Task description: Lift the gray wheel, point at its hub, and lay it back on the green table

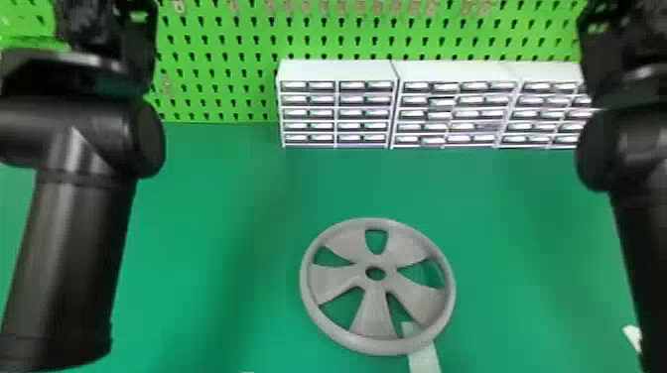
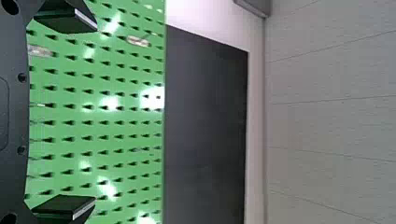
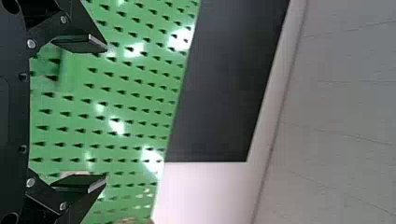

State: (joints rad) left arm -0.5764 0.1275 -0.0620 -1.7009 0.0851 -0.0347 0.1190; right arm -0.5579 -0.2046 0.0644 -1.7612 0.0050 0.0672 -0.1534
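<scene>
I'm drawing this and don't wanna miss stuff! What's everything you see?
wheel: one, gray, on table
table: one, green, under wheel
strip: one, pale, partly under wheel
scrap: one, white, toward the right
drawer cabinets: three, white, behind wheel
pegboard: one, green, behind cabinets
hanging bits: several, pale, pegboard
panel: one, black, beyond pegboard
wall: one, white, around panel
ceiling: one, gray, above
arms: two, black, left and right
grippers: two, black, open, arm ends

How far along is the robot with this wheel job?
The gray wheel lies on the green table, either not yet lifted or already laid back; I can't tell which. Nothing is in hand: the left gripper and right gripper are open and empty. If this is the start, lifting, pointing at the hub and laying back remain.
</scene>
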